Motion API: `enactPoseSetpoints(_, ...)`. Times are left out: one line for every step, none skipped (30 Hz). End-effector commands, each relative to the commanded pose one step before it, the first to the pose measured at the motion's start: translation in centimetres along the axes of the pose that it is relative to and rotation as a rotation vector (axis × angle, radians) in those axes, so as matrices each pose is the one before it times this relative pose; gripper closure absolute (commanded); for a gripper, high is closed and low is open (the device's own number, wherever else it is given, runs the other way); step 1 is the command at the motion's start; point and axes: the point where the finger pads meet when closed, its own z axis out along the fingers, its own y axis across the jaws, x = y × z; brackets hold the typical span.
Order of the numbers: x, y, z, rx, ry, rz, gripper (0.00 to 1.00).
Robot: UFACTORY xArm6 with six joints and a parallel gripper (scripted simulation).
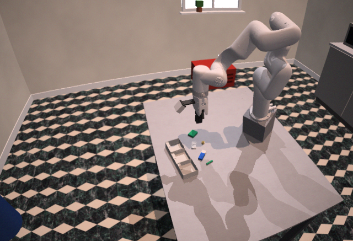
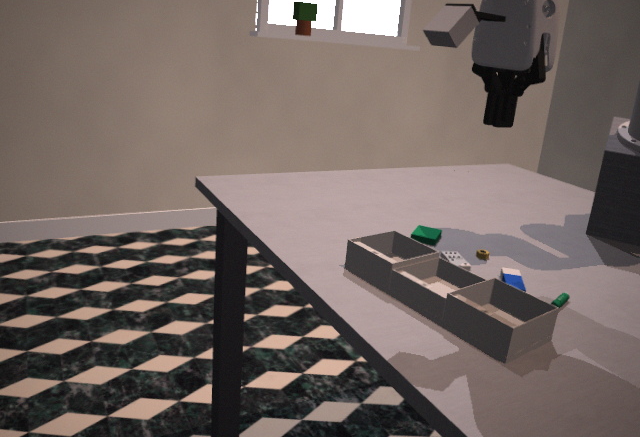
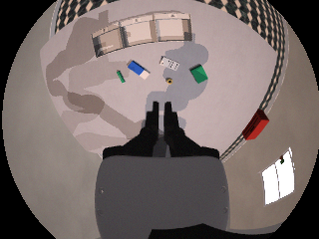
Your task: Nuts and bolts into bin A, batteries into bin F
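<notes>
The gripper [image 2: 499, 114] hangs high above the table [image 1: 256, 181], its dark fingers slightly apart with nothing between them, pointing straight down. A small grey box [image 2: 448, 25] sticks out from the wrist on a thin black bracket.

In the wrist view, the loose things lie beyond the fingertips. Nearest, at about twelve o'clock, is a small brass nut [image 3: 169, 82]. Just past it lies a white block with dots [image 3: 169, 63]. At one o'clock sits a green block [image 3: 198, 74]. At eleven o'clock lies a blue and white block [image 3: 139, 70], and further round at ten o'clock a small green battery [image 3: 120, 76]. All of these rest on the table, apart from one another.

Beyond them, at eleven to twelve o'clock, stands a grey row of three bins [image 3: 142, 30]. Its letters cannot be read.
</notes>
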Motion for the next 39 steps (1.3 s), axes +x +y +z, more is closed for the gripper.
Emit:
enactPoseSetpoints(1.699, 0.340, 1.678, -0.00040, 0.00187, -0.10791, 0.93)
enactPoseSetpoints(0.539, 0.177, 0.611, 0.00000, 0.00001, 0.00001, 0.93)
enactPoseSetpoints(0.539, 0.177, 0.610, 0.00000, 0.00001, 0.00001, 0.93)
enactPoseSetpoints(0.539, 0.177, 0.610, 0.00000, 0.00001, 0.00001, 0.93)
enactPoseSetpoints(0.539, 0.178, 0.610, 0.00000, 0.00001, 0.00001, 0.93)
enactPoseSetpoints(0.539, 0.178, 0.610, 0.00000, 0.00001, 0.00001, 0.93)
enactPoseSetpoints(0.539, 0.178, 0.610, 0.00000, 0.00001, 0.00001, 0.93)
enactPoseSetpoints(0.539, 0.177, 0.609, 0.00000, 0.00001, 0.00001, 0.93)
enactPoseSetpoints(0.540, 0.177, 0.609, 0.00000, 0.00001, 0.00001, 0.93)
enactPoseSetpoints(0.479, 0.159, 0.543, 0.00000, 0.00001, 0.00001, 0.93)
enactPoseSetpoints(0.470, 0.157, 0.534, 0.00000, 0.00002, 0.00001, 0.93)
enactPoseSetpoints(0.482, 0.160, 0.547, 0.00000, 0.00002, 0.00000, 0.93)
enactPoseSetpoints(0.489, 0.163, 0.555, 0.00000, 0.00002, 0.00000, 0.93)
enactPoseSetpoints(0.000, 0.000, 0.000, 0.00000, 0.00000, 0.00000, 0.93)
enactPoseSetpoints(0.000, 0.000, 0.000, 0.00000, 0.00000, 0.00000, 0.93)
enactPoseSetpoints(0.779, 0.251, 0.870, 0.00000, 0.00002, 0.00000, 0.93)
enactPoseSetpoints(0.540, 0.178, 0.609, 0.00000, 0.00002, 0.00000, 0.93)
enactPoseSetpoints(0.540, 0.178, 0.609, 0.00000, 0.00002, 0.00000, 0.93)
enactPoseSetpoints(0.540, 0.178, 0.609, 0.00000, 0.00002, 0.00000, 0.93)
enactPoseSetpoints(0.540, 0.178, 0.609, 0.00000, 0.00003, 0.00000, 0.93)
enactPoseSetpoints(0.540, 0.178, 0.609, 0.00000, 0.00003, 0.00000, 0.93)
enactPoseSetpoints(0.341, 0.112, 0.384, 0.00000, 0.00002, 0.00000, 0.93)
enactPoseSetpoints(0.001, 0.000, 0.000, 0.00000, 0.00000, 0.00000, 0.93)
enactPoseSetpoints(0.000, 0.000, 0.000, 0.00000, 0.00000, 0.00000, 0.93)
enactPoseSetpoints(-0.007, -0.002, -0.003, -0.00001, 0.00002, 0.00000, 0.93)
enactPoseSetpoints(0.003, 0.000, 0.000, 0.00000, -0.00001, 0.00000, 0.93)
enactPoseSetpoints(0.002, 0.000, 0.000, 0.00000, -0.00001, 0.00000, 0.93)
enactPoseSetpoints(0.001, 0.000, 0.000, 0.00000, 0.00000, 0.00000, 0.93)
enactPoseSetpoints(0.001, 0.000, 0.000, 0.00000, 0.00000, 0.00000, 0.93)
enactPoseSetpoints(0.000, 0.000, 0.000, 0.00000, 0.00000, 0.00000, 0.93)
enactPoseSetpoints(0.000, 0.000, 0.000, 0.00000, 0.00000, 0.00000, 0.93)
enactPoseSetpoints(0.000, 0.000, 0.000, 0.00000, 0.00000, 0.00000, 0.93)
enactPoseSetpoints(0.000, -0.001, 0.266, 0.00000, -0.00002, 0.00001, 0.93)
enactPoseSetpoints(0.000, -0.001, 0.266, 0.00000, -0.00002, 0.00001, 0.93)
enactPoseSetpoints(0.000, -0.001, 0.266, 0.00000, -0.00002, 0.00001, 0.93)
enactPoseSetpoints(0.000, -0.001, 0.266, 0.00000, -0.00002, 0.00001, 0.93)
enactPoseSetpoints(0.000, -0.001, 0.266, 0.00000, -0.00001, 0.00000, 0.93)
enactPoseSetpoints(0.000, -0.001, 0.266, 0.00000, -0.00001, 0.00000, 0.93)
enactPoseSetpoints(-0.004, 0.003, 0.274, 0.00004, 0.00003, -0.00001, 0.93)
